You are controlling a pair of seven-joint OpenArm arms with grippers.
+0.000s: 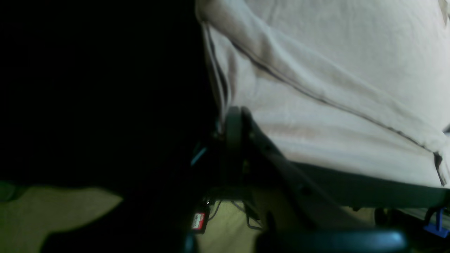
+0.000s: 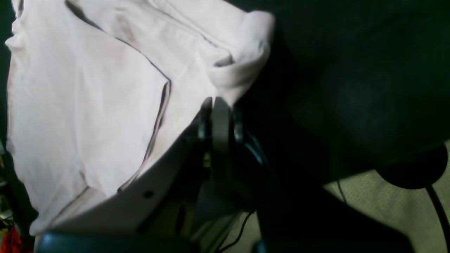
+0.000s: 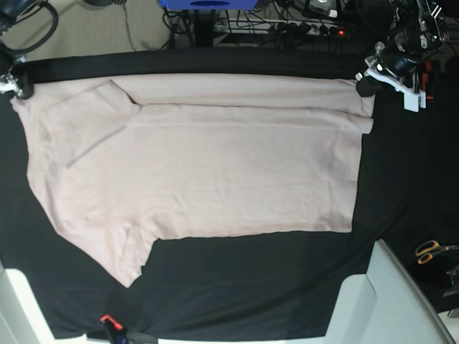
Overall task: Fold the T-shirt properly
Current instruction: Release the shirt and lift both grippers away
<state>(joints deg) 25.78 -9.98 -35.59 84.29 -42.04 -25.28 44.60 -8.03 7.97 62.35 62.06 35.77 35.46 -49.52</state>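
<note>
Two grippers clamped | left gripper [image 3: 364, 84] pinching T-shirt [image 3: 208, 168] corner at 2 o'clock | right gripper [image 3: 16, 86] pinching corner at 10 o'clock | shirt spread flat on black table cloth [image 3: 251, 287]

bare black table cloth [image 3: 251, 279] lies open along the near edge and right side; the t-shirt [image 3: 208, 165] covers the middle – scissors [image 3: 432, 251] sit off right, cables [image 3: 287, 21] crowd behind.

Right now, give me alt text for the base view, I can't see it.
A pale pink T-shirt lies spread on a black table cloth, its far edge folded over. A gripper pinches each far corner: right gripper, left gripper.
</note>
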